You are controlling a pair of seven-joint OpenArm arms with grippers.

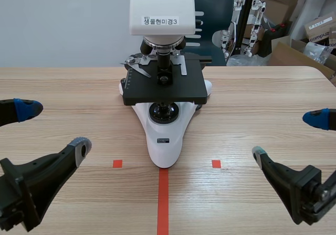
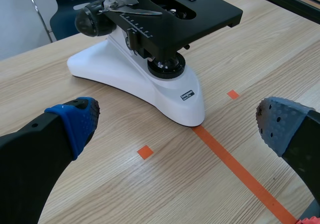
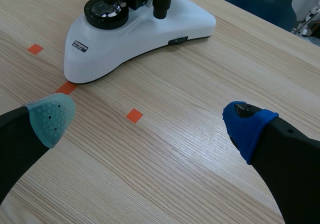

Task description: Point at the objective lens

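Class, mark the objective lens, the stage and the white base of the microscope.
objective lens (image 1: 164, 62), scene view, on its dark barrel.
stage (image 1: 191, 88), scene view, on its bare black top.
white base (image 1: 167, 153), scene view, on its front nose.

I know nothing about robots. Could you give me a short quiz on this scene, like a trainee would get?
1. True or false: the left gripper is shut on the microscope.
2. The objective lens points: A) up, B) down at the black stage, C) sideways.
3. Fill in: the right gripper is ___ (open or shut).
Key: 1 false; 2 B; 3 open.
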